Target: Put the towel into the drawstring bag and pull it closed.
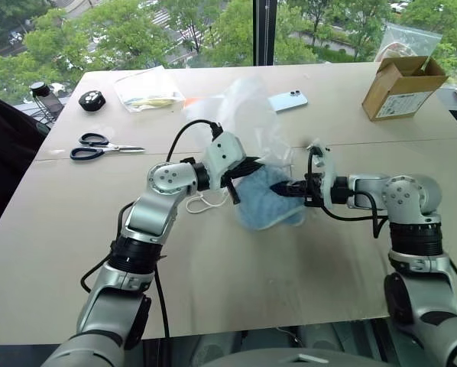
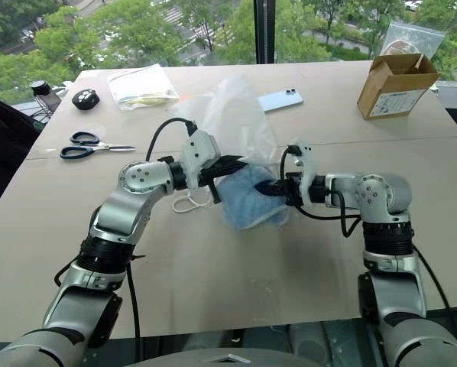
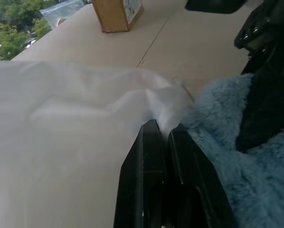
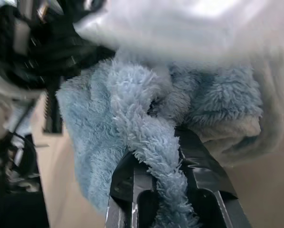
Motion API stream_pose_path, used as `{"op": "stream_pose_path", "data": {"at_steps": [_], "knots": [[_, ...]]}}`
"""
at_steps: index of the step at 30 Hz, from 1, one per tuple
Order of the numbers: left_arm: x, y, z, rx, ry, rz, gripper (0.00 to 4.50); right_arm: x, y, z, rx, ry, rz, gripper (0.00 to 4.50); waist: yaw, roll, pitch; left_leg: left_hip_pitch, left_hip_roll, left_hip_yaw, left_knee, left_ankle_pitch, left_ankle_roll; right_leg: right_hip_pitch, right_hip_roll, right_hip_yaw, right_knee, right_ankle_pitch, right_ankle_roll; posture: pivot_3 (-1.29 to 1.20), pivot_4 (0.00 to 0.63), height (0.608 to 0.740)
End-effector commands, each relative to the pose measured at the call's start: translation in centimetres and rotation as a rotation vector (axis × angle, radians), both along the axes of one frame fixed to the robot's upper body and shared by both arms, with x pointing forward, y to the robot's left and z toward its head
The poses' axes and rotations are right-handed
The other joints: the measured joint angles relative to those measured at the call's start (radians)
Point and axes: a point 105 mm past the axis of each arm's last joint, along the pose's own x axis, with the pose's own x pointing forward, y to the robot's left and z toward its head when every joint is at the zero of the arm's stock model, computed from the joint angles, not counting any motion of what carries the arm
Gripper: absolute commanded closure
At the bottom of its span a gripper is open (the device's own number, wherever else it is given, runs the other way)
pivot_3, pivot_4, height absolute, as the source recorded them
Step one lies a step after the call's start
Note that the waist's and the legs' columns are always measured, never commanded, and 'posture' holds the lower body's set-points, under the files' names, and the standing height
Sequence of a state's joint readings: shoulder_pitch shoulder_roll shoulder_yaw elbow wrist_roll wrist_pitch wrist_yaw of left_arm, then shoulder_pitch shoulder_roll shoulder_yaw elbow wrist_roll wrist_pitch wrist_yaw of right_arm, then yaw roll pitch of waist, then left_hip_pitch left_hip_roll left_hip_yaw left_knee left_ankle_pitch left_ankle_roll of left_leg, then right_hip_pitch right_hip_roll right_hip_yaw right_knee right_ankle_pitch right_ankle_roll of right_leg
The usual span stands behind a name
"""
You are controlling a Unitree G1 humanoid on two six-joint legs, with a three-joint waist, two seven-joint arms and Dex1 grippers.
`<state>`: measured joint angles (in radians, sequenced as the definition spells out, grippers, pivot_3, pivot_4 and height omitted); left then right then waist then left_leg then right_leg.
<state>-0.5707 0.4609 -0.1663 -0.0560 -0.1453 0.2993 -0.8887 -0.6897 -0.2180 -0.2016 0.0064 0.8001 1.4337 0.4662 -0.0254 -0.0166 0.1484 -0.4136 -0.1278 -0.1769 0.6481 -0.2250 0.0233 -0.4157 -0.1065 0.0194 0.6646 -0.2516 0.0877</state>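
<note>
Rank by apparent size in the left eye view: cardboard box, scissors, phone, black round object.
1. cardboard box
2. scissors
3. phone, which lies farther back, so it looks smaller than the scissors
4. black round object

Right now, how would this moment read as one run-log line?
left gripper: shut on drawstring bag | right gripper: shut on towel | towel still outside bag | not drawn closed

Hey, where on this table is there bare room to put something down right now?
Free: the near strip of the table between the two arms, and the patch between the scissors and the left table edge. Crowded: the middle, where the left gripper pinches the drawstring bag and the right gripper holds the towel. The cardboard box fills the far right corner.
</note>
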Motion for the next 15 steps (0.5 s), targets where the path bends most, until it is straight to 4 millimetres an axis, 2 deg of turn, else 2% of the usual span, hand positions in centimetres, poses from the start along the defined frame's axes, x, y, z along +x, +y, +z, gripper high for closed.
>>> {"op": "stream_pose_path", "data": {"at_steps": [1,6,10,13,15], "knots": [[-0.6,-0.5,0.9,-0.026,-0.026,-0.027,4.5,1.7,0.1,1.9,0.265,0.051,-0.131,4.49,-0.003,0.0,0.0,0.0,0.0,0.0,0.0,0.0,0.0,0.0,0.0,0.0,0.0,0.0,0.0,0.0,0.15,0.74],[-0.4,-0.4,1.1,-0.045,-0.024,-0.008,4.5,3.5,1.1,2.8,0.74,0.243,-0.312,4.49,-0.016,0.002,0.0,0.001,0.0,-0.001,0.0,0.0,0.0,0.0,0.0,0.001,0.001,0.0,0.0,0.0,0.15,0.74],[-0.1,-0.4,1.6,-0.088,-0.013,0.009,4.5,4.6,1.3,2.6,0.944,0.409,-0.424,4.49,-0.014,0.003,0.0,0.0,-0.001,-0.001,0.001,0.0,0.0,0.001,0.0,0.0,0.0,0.0,0.0,0.0,0.15,0.74],[0.0,-0.6,1.5,-0.117,0.02,0.016,4.5,5.6,1.4,4.0,1.108,0.501,-0.458,4.49,-0.027,0.004,0.0,0.001,-0.001,0.0,0.0,0.0,0.0,0.0,0.001,0.001,0.002,0.0,0.0,0.0,0.15,0.74],[0.0,-0.7,1.4,-0.133,0.034,0.016,4.5,5.4,2.5,4.8,1.117,0.521,-0.432,4.49,-0.036,0.004,0.0,0.003,0.0,0.001,-0.001,0.0,0.0,0.0,0.001,0.003,0.004,0.0,0.0,0.0,0.15,0.74]]}}
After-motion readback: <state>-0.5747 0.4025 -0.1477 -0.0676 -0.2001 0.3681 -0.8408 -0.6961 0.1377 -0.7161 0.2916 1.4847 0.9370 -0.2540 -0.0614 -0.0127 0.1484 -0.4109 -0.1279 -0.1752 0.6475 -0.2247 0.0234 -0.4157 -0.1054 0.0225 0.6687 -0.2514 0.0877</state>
